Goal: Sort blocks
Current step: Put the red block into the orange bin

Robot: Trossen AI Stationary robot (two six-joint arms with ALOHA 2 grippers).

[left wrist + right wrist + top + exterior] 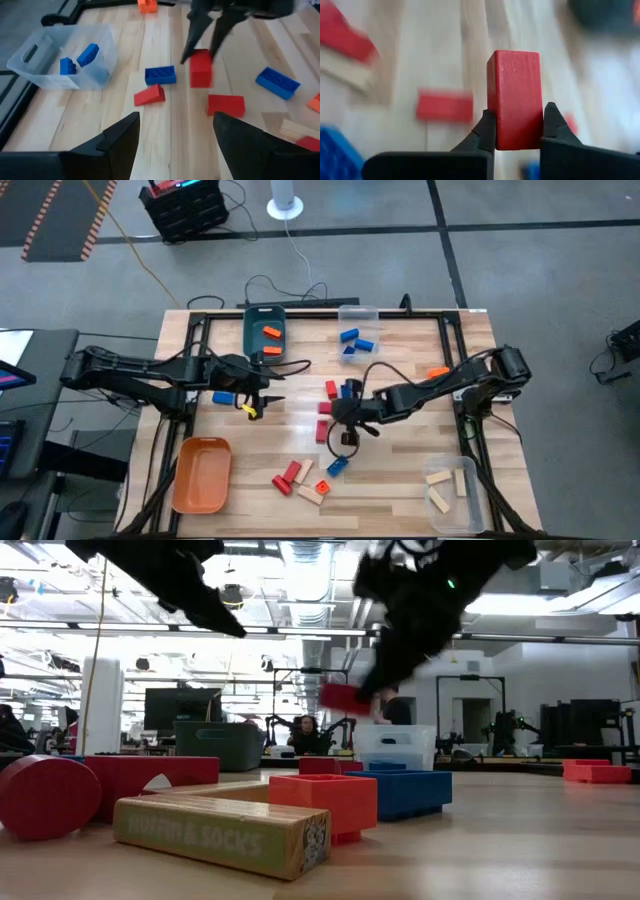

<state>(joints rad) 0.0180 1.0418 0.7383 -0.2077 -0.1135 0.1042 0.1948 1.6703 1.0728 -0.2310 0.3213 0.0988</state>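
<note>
The table (420, 480) was of pale wooden planks with a dark metal frame, standing on a grey floor. Behind it, in the low view, was a large hall with ceiling lights, monitors and a seated person far back.

At 12 o'clock on the table stood a teal bin (264, 330) with two orange blocks inside. A little to the right of it, a clear bin (357, 313) stood with blue blocks (356, 341) inside it; in the left wrist view two blue blocks lay inside a clear bin (60, 55). At 7 o'clock was an orange bin (201, 473), with nothing visible in it. At 5 o'clock another clear bin (452, 492) held pale wood blocks.

One wood block (222, 830) near the low camera carried the words "MUFFIN & SOCKS", partly hard to read.

The right gripper (518, 131) was near the table centre, clenched on a red block (515, 97), which lay about level between its fingers. Other red and blue blocks lay around it and towards 6 o'clock. The left gripper (175, 135) was at 9 o'clock from the centre, its fingers apart and holding nothing.
</note>
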